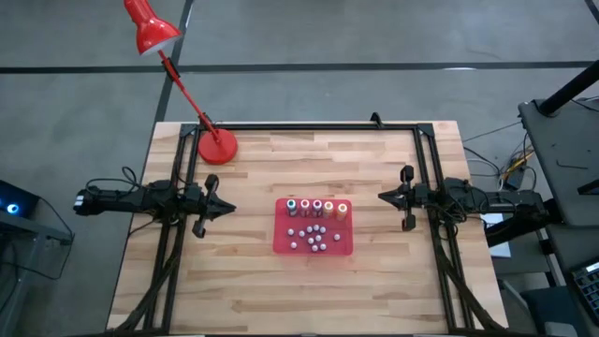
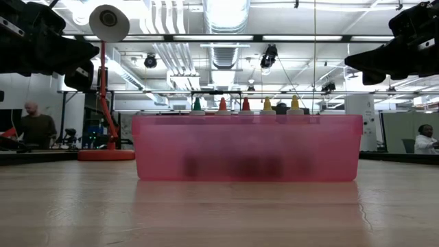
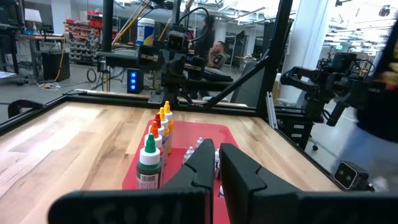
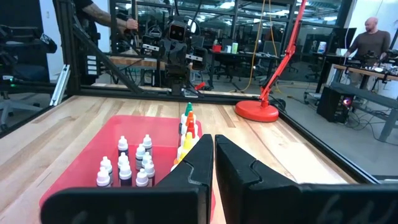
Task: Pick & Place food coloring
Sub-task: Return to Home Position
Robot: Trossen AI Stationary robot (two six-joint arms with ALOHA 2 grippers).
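The food coloring bottles stand upright in a row along the far side of a red tray at the table's middle. From the left the row runs green, red, pink, orange, yellow. The left wrist view has the green bottle nearest, and the right wrist view has the row end on. In the low view only their caps top the tray's wall. My left gripper hovers shut, left of the tray. My right gripper hovers shut, right of it. Both point at the tray.
Several smaller pale-capped dark bottles stand in the tray's near part, beside the row. A red desk lamp's base sits at the far left of the table. Black frame rails run along the far edge and both sides. People work in the room beyond.
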